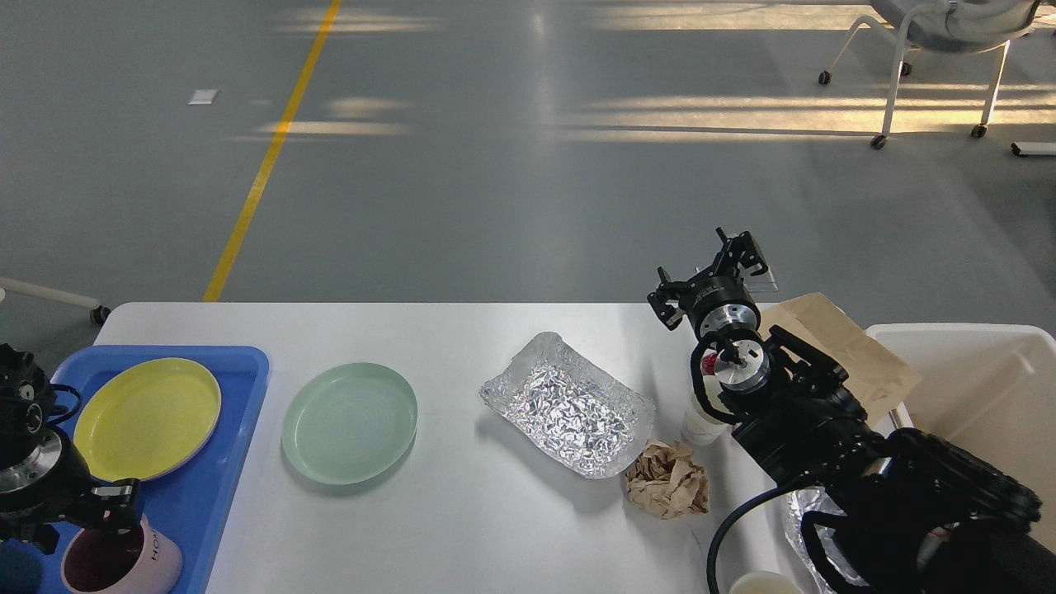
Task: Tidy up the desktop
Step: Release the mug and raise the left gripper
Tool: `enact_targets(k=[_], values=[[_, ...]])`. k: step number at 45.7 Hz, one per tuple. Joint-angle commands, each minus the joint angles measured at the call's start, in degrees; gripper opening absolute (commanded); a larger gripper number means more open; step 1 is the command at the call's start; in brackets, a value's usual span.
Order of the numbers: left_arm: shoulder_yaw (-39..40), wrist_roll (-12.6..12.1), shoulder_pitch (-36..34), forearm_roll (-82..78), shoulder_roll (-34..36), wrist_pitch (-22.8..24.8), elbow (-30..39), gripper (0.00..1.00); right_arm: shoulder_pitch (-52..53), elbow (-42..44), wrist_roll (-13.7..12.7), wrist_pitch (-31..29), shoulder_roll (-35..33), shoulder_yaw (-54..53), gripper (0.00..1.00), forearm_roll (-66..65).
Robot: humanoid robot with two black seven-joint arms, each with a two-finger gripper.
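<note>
The white desktop (462, 528) holds a blue tray (210, 495) at the left with a yellow plate (148, 417) and a pink cup (144, 565) on it. A green plate (349, 422), a foil tray (569, 408), a crumpled brown paper ball (668, 480) and a white cup (700, 425) lie on the table. My left gripper (111, 507) is just above the pink cup's far rim, fingers apart, not gripping it. My right gripper (714, 272) is open and empty, raised over the table's far right edge.
A brown paper bag (841, 346) lies behind my right arm. An off-white bin (990, 388) stands at the right edge. Another cup rim (763, 584) and some foil (796, 528) show at the bottom right. A wheeled chair (932, 49) stands on the floor beyond.
</note>
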State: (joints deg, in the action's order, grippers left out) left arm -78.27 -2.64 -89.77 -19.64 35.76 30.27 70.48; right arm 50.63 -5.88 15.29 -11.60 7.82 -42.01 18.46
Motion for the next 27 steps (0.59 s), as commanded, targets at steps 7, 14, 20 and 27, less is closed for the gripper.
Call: enact_targets(k=[7,14,20,27], values=[[-0.7,0.1,-8.6,0.2,2.0,12.4,0.1,0.87,0.0,0.1,0.0,0.0,0.0,0.0,1.00,0.0],[-1.9,0.1,-15.8,0.3,3.2,18.8,0.5,0.87,0.0,0.0,0.0,0.0,0.0,0.0,1.00,0.0],[-4.3,0.2,-25.4,0.7,3.5,24.7,0.7,0.87,0.0,0.0,0.0,0.0,0.0,0.0,1.00,0.0],[-6.1,2.1,-35.6,0.8,2.9,24.7,0.9,0.87,0.0,0.0,0.0,0.0,0.0,0.0,1.00,0.0]])
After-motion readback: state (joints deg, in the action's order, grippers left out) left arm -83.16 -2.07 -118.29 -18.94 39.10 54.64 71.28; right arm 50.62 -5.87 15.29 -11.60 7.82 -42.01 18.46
